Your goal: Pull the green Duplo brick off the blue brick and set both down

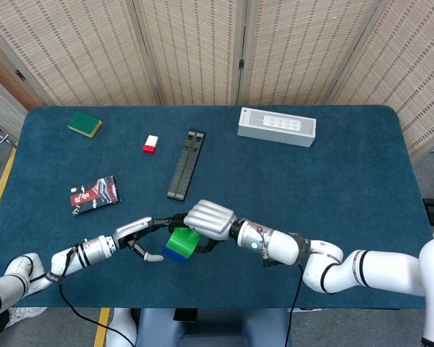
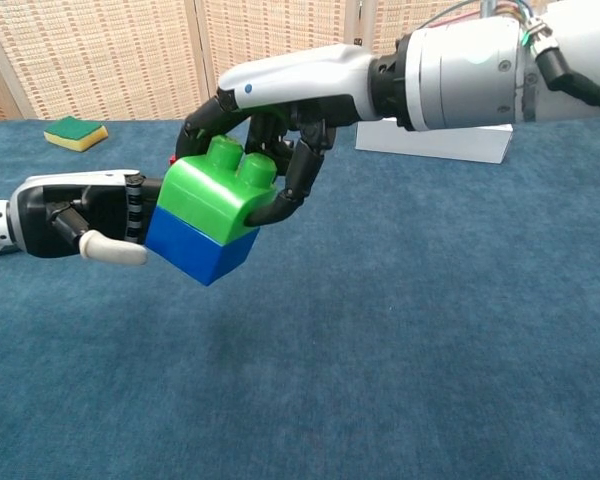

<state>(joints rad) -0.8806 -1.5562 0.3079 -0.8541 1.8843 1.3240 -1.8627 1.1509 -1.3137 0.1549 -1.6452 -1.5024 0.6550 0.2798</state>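
The green Duplo brick point(image 1: 181, 242) point(image 2: 215, 195) sits pressed onto the blue brick point(image 1: 175, 255) point(image 2: 195, 250), and the pair hangs tilted above the blue table. My right hand point(image 1: 211, 219) point(image 2: 280, 95) grips the green brick from above, fingers curled round its far and right sides. My left hand point(image 1: 141, 235) point(image 2: 80, 210) lies level just left of the stack with its fingers stretched behind the bricks. Its thumb tip sits beside the blue brick's left face. Whether it touches the brick is unclear.
A black bar point(image 1: 186, 164), a small red and white block point(image 1: 150, 144), a green sponge point(image 1: 84, 124) point(image 2: 75, 131) and a printed packet point(image 1: 95, 194) lie on the left half. A white box point(image 1: 276, 126) point(image 2: 435, 140) stands at the back.
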